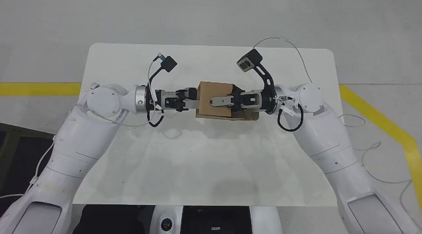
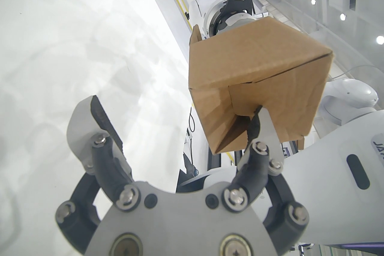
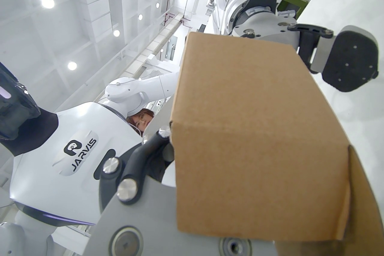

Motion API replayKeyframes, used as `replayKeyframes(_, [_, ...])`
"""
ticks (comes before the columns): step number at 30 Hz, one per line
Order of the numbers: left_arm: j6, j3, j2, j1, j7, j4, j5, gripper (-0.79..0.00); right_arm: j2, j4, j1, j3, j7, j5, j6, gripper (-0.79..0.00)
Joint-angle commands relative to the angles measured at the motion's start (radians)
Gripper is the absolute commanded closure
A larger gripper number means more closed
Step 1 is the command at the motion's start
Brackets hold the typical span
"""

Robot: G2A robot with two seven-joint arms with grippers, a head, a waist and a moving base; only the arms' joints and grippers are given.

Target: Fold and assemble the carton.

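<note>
Carton [image 1: 214, 89] [image 2: 255, 59] [image 3: 255, 134]: brown cardboard, squared into a box shape, held over the middle of the counter [image 1: 211, 168]. Its underside is clear of the counter.

Right jaws: clamped on the carton at the end facing the counter's right edge. One finger [image 1: 221, 100] lies flat along the carton's top face. The partner finger is hidden by cardboard. A flap [image 3: 360, 194] at this end stands open.

Left jaws: apart, wide, at the carton end facing the counter's left edge. One fingertip [image 2: 265, 128] touches the folded-in end flaps, right at a dark gap in the seam. The other finger [image 2: 102, 122] [image 3: 349, 60] hangs clear of the cardboard, over bare counter, gripping nothing.

Both arms come in level from opposite sides of the counter and meet at its middle, but only the right jaws hold the carton.

Yellow floor tape [image 1: 39, 89] runs off past the counter's left and right edges.
</note>
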Motion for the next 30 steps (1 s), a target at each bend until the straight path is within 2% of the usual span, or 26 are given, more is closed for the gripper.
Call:
replayKeyframes(1, [0.000, 0.001, -0.001, -0.001, 0.000, 0.001, -0.001, -0.785, 0.000, 0.000, -0.001, 0.002, 0.002, 0.000, 0.000, 0.000])
replayKeyframes(30, [0.006, 0.036, -0.017, -0.029, -0.013, 0.028, -0.040, -0.785, -0.004, 0.005, -0.009, 0.021, 0.074, 0.077, -0.008, 0.000])
